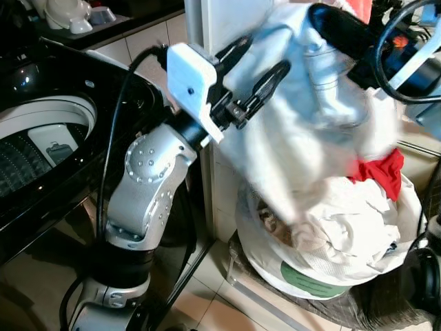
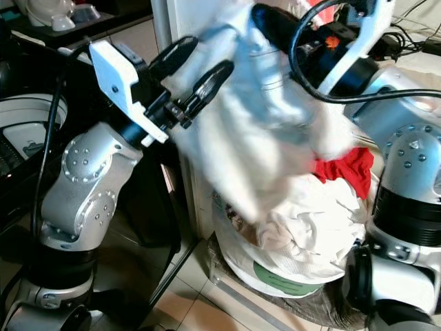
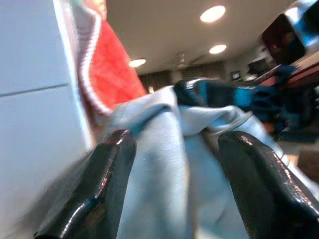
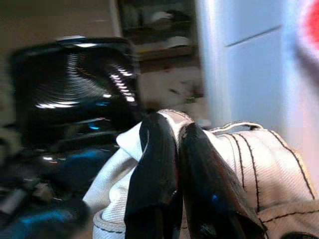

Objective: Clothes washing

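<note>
Right end effector [image 4: 172, 149] pinches pale garment [image 1: 303, 131]; left end effector [image 3: 174, 184] spread around it.

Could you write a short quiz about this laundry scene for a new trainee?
1. True or false: the right tool is shut on the pale garment.
2. Which colour is the cloth on top of the laundry bag? A blue, B red, C green.
3. Fill in: the washer stands to the robot's ____.

Key: 1 true. 2 B. 3 left. The left tool is open, with its fingers against the garment.
</note>
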`<state>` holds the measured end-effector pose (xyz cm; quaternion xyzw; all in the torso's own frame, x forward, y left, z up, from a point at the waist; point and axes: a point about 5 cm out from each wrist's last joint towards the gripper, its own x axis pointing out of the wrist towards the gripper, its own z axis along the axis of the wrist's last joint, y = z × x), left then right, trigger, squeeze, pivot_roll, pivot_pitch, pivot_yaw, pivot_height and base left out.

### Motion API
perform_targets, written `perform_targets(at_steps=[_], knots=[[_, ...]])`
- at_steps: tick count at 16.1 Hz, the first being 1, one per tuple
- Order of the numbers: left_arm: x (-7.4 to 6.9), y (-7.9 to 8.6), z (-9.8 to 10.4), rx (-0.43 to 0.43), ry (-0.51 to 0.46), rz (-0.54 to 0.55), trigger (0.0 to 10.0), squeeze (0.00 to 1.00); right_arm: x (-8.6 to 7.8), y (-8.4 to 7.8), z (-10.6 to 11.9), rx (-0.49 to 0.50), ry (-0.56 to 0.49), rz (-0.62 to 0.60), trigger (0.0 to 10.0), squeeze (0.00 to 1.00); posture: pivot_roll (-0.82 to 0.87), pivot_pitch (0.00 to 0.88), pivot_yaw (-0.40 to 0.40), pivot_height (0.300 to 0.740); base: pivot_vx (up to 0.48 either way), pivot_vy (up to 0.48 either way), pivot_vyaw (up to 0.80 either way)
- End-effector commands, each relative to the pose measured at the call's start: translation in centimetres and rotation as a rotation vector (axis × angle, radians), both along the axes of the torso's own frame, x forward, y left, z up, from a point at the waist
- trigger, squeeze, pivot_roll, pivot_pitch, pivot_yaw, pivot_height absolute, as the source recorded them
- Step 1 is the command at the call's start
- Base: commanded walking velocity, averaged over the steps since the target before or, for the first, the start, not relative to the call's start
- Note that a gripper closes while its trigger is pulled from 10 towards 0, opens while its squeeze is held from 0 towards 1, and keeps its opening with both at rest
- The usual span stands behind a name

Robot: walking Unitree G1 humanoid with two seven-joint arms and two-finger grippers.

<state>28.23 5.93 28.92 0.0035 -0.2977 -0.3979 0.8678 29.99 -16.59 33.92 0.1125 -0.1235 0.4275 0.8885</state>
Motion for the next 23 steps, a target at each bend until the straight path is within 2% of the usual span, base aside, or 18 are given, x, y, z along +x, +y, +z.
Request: perform_targets(at_steps=[1,2,4,5,6,9,12,14,15,16,23], knots=[[-0.1,-0.9,0.2,0.008,-0.001,-0.06,10.0,0.0,-1.3,0.7,1.5,0.02,-0.074,0.069,0.0,0.0,-0.08,0.0,0.034,0.74,0.0,0.0,0.0],[-0.1,-1.6,-0.3,0.039,-0.008,-0.067,10.0,0.0,-1.9,1.7,1.1,0.014,-0.063,0.142,0.0,0.0,-0.08,0.0,0.036,0.74,0.0,0.0,0.0],[0.1,-1.9,-0.8,0.081,-0.025,-0.04,10.0,0.0,-2.4,2.3,0.9,0.014,-0.065,0.194,0.0,0.0,-0.08,0.0,0.036,0.74,0.0,0.0,0.0],[0.7,-1.7,-1.5,0.144,-0.035,0.027,10.0,0.0,-3.1,2.6,1.1,0.049,-0.072,0.256,0.0,0.0,-0.08,0.0,0.036,0.74,0.0,0.0,0.0],[0.9,-1.5,-1.9,0.157,-0.025,0.048,10.0,0.0,-3.3,2.6,1.3,0.069,-0.075,0.281,0.0,0.0,-0.08,0.0,0.036,0.74,0.0,0.0,0.0],[1.0,-1.0,-2.1,0.163,-0.015,0.053,10.0,0.0,-3.5,2.4,1.4,0.098,-0.071,0.292,0.0,0.0,-0.08,0.0,0.036,0.74,0.0,0.0,0.0],[1.5,-0.4,-2.8,0.198,0.004,0.108,10.0,0.0,-3.7,2.0,1.2,0.082,-0.056,0.276,0.0,0.0,-0.08,0.0,0.033,0.74,0.0,0.0,0.0],[1.5,-0.3,-3.0,0.187,0.025,0.103,10.0,0.0,-3.7,1.9,1.2,0.081,-0.053,0.265,0.0,0.0,-0.08,0.0,0.035,0.74,0.0,0.0,0.0],[1.4,-0.3,-3.0,0.186,0.017,0.095,1.1,0.0,-3.7,1.8,1.2,0.079,-0.052,0.256,0.0,0.0,-0.08,0.0,0.037,0.74,0.0,0.0,0.0],[1.3,-0.3,-2.9,0.179,0.02,0.089,0.0,0.0,-3.7,1.7,1.2,0.081,-0.051,0.244,0.0,0.0,-0.08,0.0,0.038,0.74,0.0,0.0,0.0],[2.0,1.0,-2.6,0.151,0.031,0.163,0.0,0.0,-3.8,1.2,1.4,0.079,-0.055,0.193,0.0,0.0,-0.08,0.0,0.041,0.74,0.0,0.0,0.0]])
